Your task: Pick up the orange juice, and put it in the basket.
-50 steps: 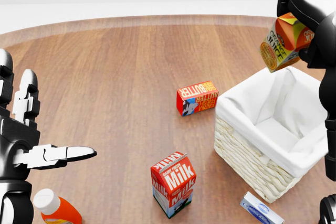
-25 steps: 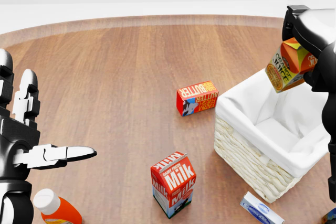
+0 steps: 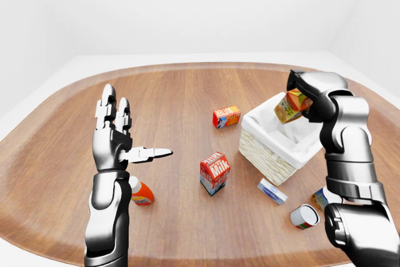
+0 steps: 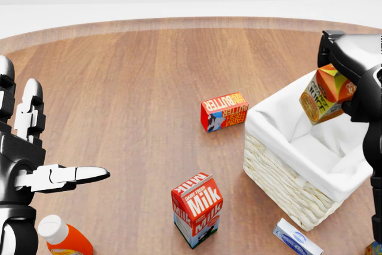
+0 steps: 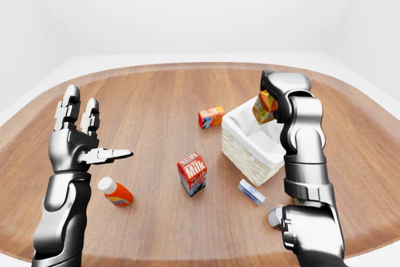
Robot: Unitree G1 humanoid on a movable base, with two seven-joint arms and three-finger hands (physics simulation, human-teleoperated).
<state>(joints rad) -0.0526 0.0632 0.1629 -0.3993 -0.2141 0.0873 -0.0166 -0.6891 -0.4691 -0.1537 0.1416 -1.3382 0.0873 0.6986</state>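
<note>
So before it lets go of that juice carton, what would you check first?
1. Grip: right hand closed round the orange juice. Ok.
2. Position: carton appears over the basket, near its top-right rim in the head view; whether it is fully inside the rim line, cannot tell.
3. Carton attitude: tilted, not upright. Not ok if it should land standing.
4. Basket interior: white liner showing, nothing seen inside. Ok.
5. Nearby items: butter box and milk carton stand apart from the basket. Ok.
6. Left hand: open, away at the view's left. Ok.
</note>
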